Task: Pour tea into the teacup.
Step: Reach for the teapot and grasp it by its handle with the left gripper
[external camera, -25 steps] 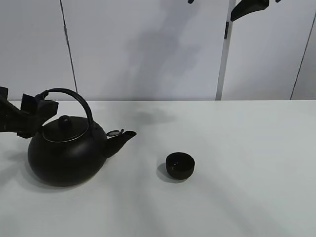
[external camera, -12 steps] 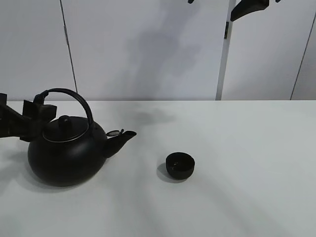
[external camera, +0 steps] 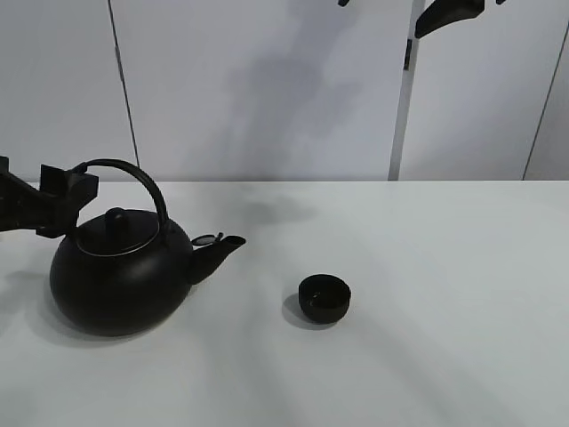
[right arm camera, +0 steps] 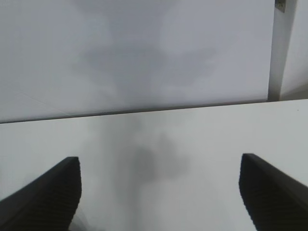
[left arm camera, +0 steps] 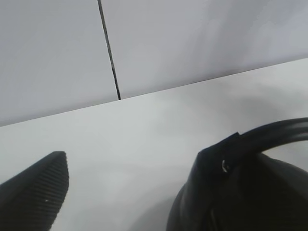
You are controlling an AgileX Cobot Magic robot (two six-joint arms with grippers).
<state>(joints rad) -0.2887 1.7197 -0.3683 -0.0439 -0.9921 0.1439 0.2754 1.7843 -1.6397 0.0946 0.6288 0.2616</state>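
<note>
1. Right gripper [right arm camera: 161, 195]: two ribbed fingers [right arm camera: 48, 197] are being held well spread, with only bare table [right arm camera: 159, 139] being seen between them. Nothing is being gripped. The right arm [external camera: 449, 13] is being kept high, at the top edge of the exterior view.

2. Left gripper [external camera: 69, 200]: the jaws are being held wide. One ribbed finger [left arm camera: 38, 192] is being shown in the wrist view, with a gap of table between it and the kettle [left arm camera: 250, 192]; the other finger is being hidden. The gripper is being held just beside the rear end of the arched handle [external camera: 147, 182], pinching nothing.

3. Teacup [external camera: 324, 296]: it is being stood upright near the table's middle, mouth facing up and axis vertical, right of the kettle and well apart from both grippers.

4. Kettle: it is being stood upright with its lid [external camera: 133, 236] on. Its long axis is lying left to right across the exterior view, and the spout [external camera: 218, 249] is being pointed right and slightly upward, toward the teacup.

5. Table: a white, matte top, being crossed by soft shadows.

6. Wall [external camera: 267, 89]: pale grey panels are being divided by a dark seam [external camera: 122, 89] and a white post [external camera: 404, 107].
</note>
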